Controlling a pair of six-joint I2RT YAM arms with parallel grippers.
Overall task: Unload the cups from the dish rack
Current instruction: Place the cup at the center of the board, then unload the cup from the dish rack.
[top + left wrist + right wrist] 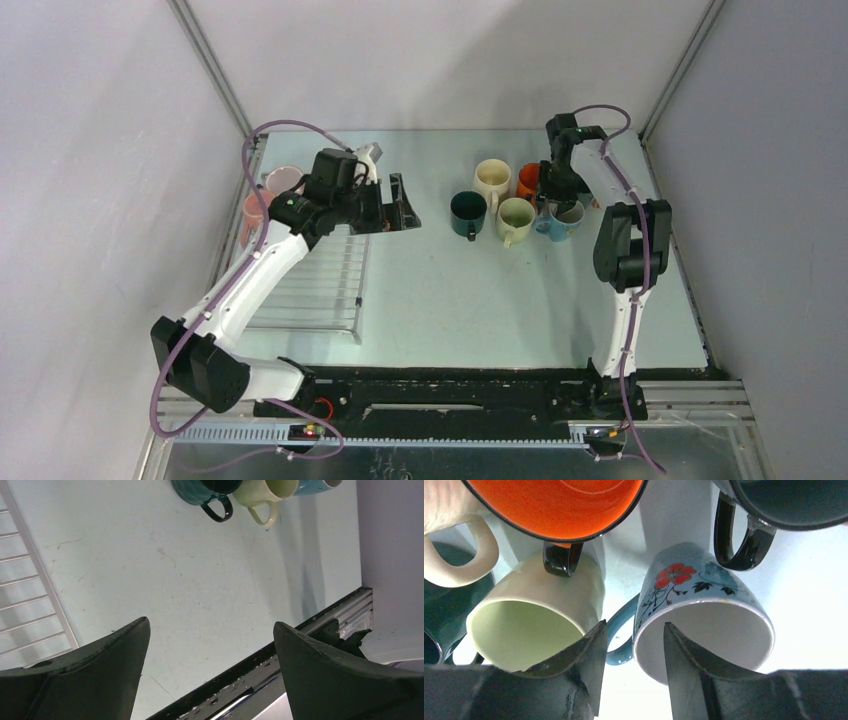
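Observation:
The dish rack [325,290] lies at the left, with a pink cup [283,179] and a salmon cup [251,216] at its far end. Several cups stand grouped on the table at the far right: dark green [467,213], cream [491,179], orange [527,181], pale cream [515,217] and a blue floral cup [565,220]. My right gripper [635,624] is open astride the rim of the blue floral cup [694,585], one finger inside and one by the handle, gaps on both sides. My left gripper [211,623] hangs wide open over bare table beside the rack [30,580].
In the right wrist view the orange cup [559,505], the pale cream cup [539,610] and a dark cup with a black handle [784,500] crowd close around the blue one. Grey walls enclose the table. The black front rail [450,385] runs along the near edge.

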